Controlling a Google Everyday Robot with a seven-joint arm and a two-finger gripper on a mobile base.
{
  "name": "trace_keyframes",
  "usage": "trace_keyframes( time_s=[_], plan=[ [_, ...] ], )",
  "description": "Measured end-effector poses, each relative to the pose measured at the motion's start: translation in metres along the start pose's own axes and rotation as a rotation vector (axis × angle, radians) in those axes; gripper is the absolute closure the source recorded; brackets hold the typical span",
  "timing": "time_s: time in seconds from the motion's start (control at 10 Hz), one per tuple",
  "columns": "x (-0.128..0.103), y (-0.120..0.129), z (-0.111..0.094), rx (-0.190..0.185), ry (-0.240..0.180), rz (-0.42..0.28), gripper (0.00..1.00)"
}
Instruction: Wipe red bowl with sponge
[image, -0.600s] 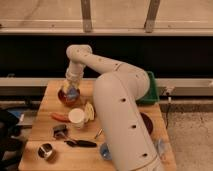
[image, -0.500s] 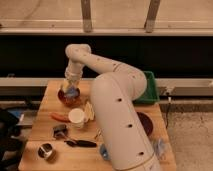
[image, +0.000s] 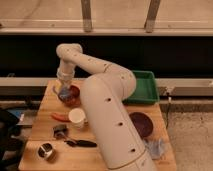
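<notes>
The red bowl (image: 73, 96) sits at the back left of the wooden table (image: 107, 160). My gripper (image: 64, 91) points down from the white arm above the left side of the bowl. It is shut on a small bluish sponge (image: 64, 94) that hangs above the bowl. The arm's large body covers the middle of the table.
A green tray (image: 146, 88) stands at the back right. A white cup (image: 76, 118), a red-orange object (image: 59, 116), a small metal piece (image: 60, 131), a black utensil (image: 81, 143) and a metal cup (image: 46, 150) lie in front of the bowl. A dark plate (image: 142, 124) and a blue cloth (image: 155, 147) are at the right.
The gripper is still above the red bowl with the sponge and has shifted slightly left. Nothing else has moved.
</notes>
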Motion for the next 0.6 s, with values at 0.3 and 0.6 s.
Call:
trace_keyframes(
  time_s=[0.3, 0.6],
  plan=[
    [0.03, 0.017, -0.001, 0.017, 0.032, 0.011, 1.0],
    [0.035, -0.007, -0.016, 0.041, 0.013, 0.048, 1.0]
  ],
)
